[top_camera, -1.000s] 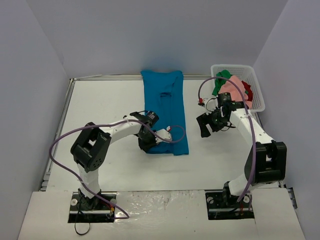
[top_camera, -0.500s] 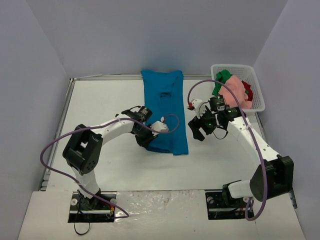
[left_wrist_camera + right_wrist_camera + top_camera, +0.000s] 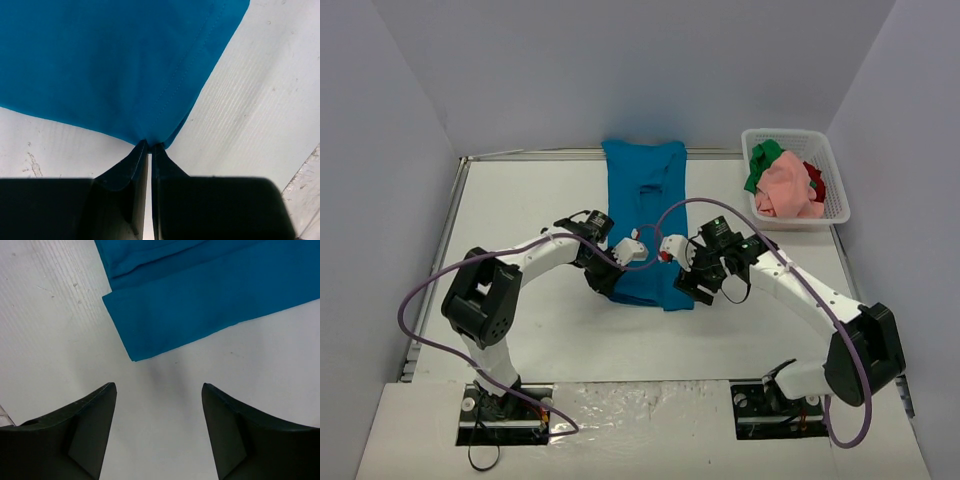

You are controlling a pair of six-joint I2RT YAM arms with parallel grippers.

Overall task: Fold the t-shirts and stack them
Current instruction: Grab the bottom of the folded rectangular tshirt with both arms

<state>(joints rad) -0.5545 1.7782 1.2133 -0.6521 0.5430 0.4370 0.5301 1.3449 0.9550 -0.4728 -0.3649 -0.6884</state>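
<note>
Left gripper [image 3: 149, 146] is pinched tight on the near left corner of the teal-blue t-shirt [image 3: 648, 200], which lies folded lengthwise mid-table. Right gripper [image 3: 159, 387] hangs spread just by the other near corner. The white ribbed table [image 3: 520, 200] is scuffed, and pale grey walls [image 3: 620, 70] close three sides.

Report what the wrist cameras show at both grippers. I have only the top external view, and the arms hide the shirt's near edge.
Observer: The left gripper is shut on a hemmed corner of the teal-blue t-shirt, and the cloth is pinched between its closed jaws.
Operator: Now give me the right one.
Observer: The right gripper is open with nothing between its fingers, and only bare table shows in the gap.
Operator: Say where the cloth lies from it.
Observer: The shirt's other near corner lies just ahead of that gap, untouched, and a second folded layer shows beyond it.
</note>
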